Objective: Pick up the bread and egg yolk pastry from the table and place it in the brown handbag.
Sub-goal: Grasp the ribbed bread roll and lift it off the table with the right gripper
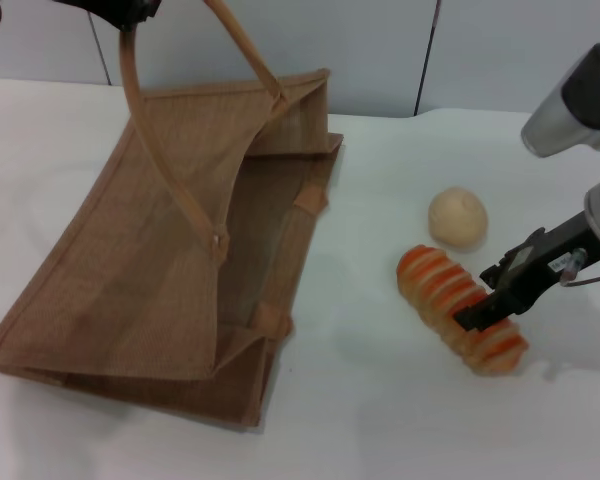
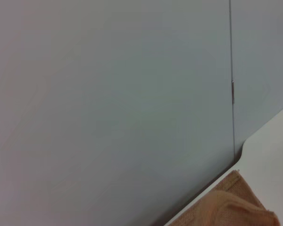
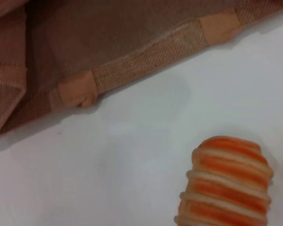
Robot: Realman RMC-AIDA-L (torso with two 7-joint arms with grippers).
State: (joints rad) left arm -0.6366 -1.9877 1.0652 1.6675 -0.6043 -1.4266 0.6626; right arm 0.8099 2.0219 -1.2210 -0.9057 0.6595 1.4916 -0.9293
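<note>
Nothing bagged yet. My right gripper straddles the bread, jaws apparently not yet clenched; egg yolk pastry just beyond it. Left gripper lifts the brown handbag handle, grip unclear.

Open white tabletop separates the large tan-brown jute handbag from the two foods, leaving a bare lane between them. The handbag's mouth gapes toward that lane, held up by one thin looped handle that rises from the opening's upper edge; a side gusset folds inward at the far end. The ridged orange-striped loaf and the pale round pastry ball lie near each other, a narrow gap between them.
</note>
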